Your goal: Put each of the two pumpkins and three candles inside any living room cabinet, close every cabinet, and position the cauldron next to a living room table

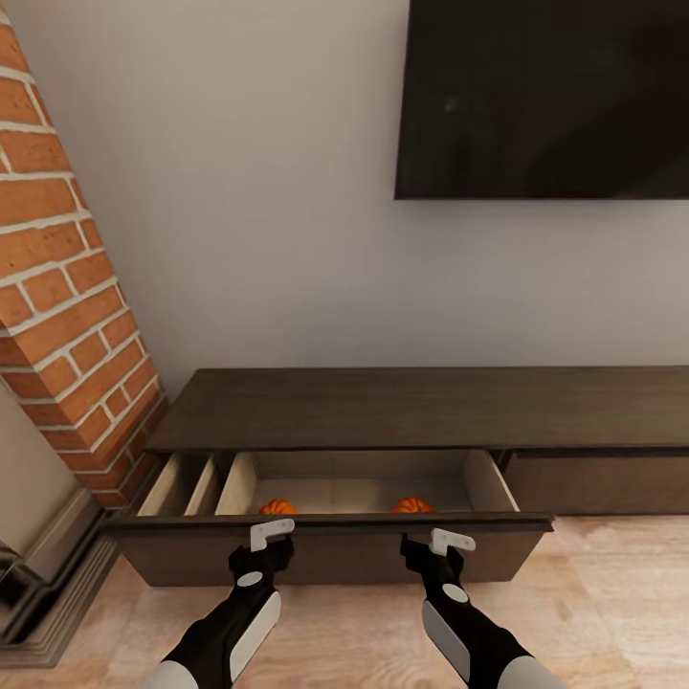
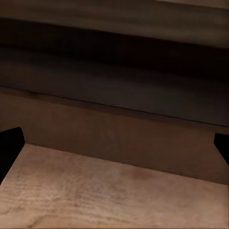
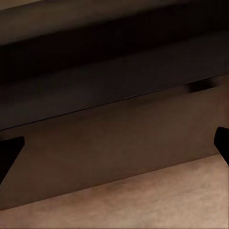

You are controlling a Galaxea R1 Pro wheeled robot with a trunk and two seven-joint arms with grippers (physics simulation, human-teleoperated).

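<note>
The long dark brown cabinet stands against the wall with its left drawer pulled out. Two orange pumpkins lie inside on the pale drawer floor, just behind the front panel. My left gripper and right gripper are both up against the drawer's front edge, one in front of each pumpkin. In the left wrist view the left gripper is open, facing the dark drawer front. The right gripper is open too. The candles and the cauldron are out of view.
A red brick chimney column and its stepped grey base stand close on the left. A black TV hangs on the wall above. The cabinet's right drawer front is shut. Pale wood floor lies below.
</note>
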